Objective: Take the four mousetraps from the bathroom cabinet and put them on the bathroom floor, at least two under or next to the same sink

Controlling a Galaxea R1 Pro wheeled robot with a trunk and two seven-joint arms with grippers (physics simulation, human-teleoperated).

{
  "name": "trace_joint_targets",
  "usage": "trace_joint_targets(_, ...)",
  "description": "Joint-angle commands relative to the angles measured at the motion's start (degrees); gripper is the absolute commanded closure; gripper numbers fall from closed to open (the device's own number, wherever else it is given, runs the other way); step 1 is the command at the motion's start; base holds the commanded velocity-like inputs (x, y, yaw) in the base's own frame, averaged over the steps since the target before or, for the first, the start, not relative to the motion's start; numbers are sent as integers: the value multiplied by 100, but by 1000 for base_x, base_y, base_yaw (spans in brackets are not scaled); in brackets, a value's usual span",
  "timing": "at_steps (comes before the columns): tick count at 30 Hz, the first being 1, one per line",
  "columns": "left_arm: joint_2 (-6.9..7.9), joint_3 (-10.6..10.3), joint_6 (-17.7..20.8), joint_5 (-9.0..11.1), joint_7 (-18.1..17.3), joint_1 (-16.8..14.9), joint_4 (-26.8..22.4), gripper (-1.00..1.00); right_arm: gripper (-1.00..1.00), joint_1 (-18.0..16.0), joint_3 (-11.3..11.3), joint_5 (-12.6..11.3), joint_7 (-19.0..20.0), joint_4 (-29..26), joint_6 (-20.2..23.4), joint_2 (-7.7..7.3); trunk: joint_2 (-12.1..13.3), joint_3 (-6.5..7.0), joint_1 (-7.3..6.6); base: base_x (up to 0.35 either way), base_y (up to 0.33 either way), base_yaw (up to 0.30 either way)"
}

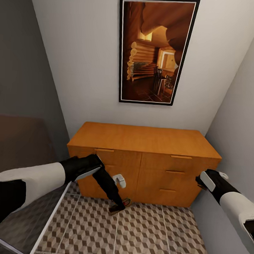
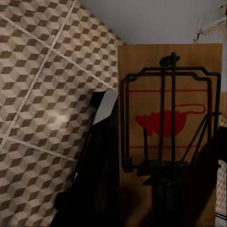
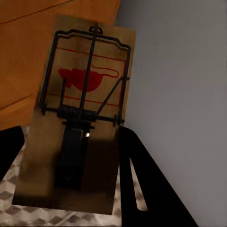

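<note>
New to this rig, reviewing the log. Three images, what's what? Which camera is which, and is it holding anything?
This is a simulated two-armed wheeled robot. The large picture comes from its head camera, looking down at an orange-brown cabinet on a cube-patterned tile floor, below a framed picture. The other two come from cameras near each gripper, looking along the fingers. The left gripper is low over the tiles and pinches a mousetrap. The right gripper, beside the cabinet's right end, holds a second mousetrap. Each trap is a tan board with a wire bar and red mark.

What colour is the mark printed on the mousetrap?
Red, on the tan mousetrap; clearest in the right wrist view.
</note>
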Motion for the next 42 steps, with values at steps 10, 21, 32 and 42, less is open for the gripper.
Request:
trace_joint_targets(10,-12,-59,-796,47,409,752,771,100,100,454,332,249,229,-10,-48,7,-6,-7,1,-1,0,0)
trace_joint_targets(21,-19,-60,-1356,28,480,1614,1564,100,100,1021,418,696,612,62,-437,31,-6,-7,1,0,0,0)
trace_joint_targets(32,-178,-51,-2806,100,2934,3227,2677,100,100,2392,583,2136,2245,342,-1600,234,-6,-7,1,0,0,0)
trace_joint_targets(42,-211,-26,-3965,930,4880,4536,2982,100,100,3374,631,2451,3525,1943,-4512,565,-6,-7,1,0,0,0)
